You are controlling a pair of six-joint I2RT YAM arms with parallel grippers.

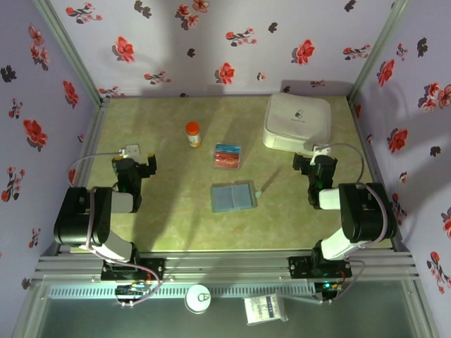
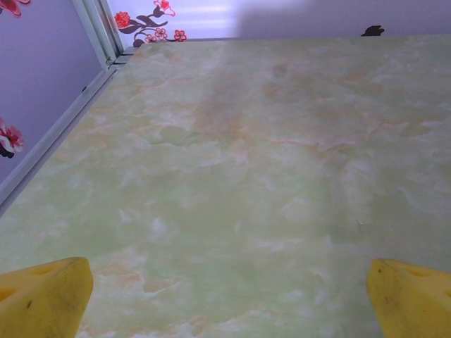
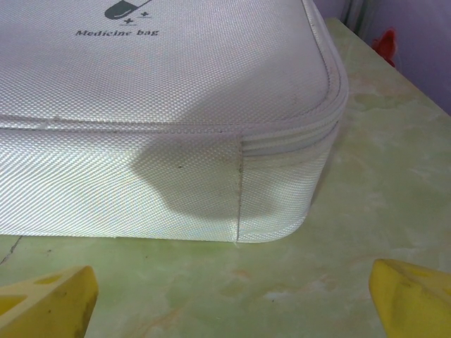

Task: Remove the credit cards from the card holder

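The card holder [image 1: 232, 197], a flat grey-blue rectangle, lies shut near the middle of the table. Any credit cards inside it are hidden. My left gripper [image 1: 137, 166] is raised at the left, well apart from the holder, with its yellow fingertips [image 2: 49, 296] spread wide over bare table; the left gripper [image 2: 229, 299] is open and empty. My right gripper [image 1: 313, 167] sits to the right of the holder. The right gripper [image 3: 232, 299] is open too, its fingertips [image 3: 412, 296] pointing at the near corner of the white bag.
A white medicine bag [image 1: 297, 121] [image 3: 162, 105] stands at the back right, close ahead of my right gripper. A clear tray [image 1: 227, 156] with red-orange and blue flat pieces lies just behind the holder. An orange pill bottle [image 1: 193, 134] stands left of the tray. Flowered walls enclose the table [image 1: 176, 225].
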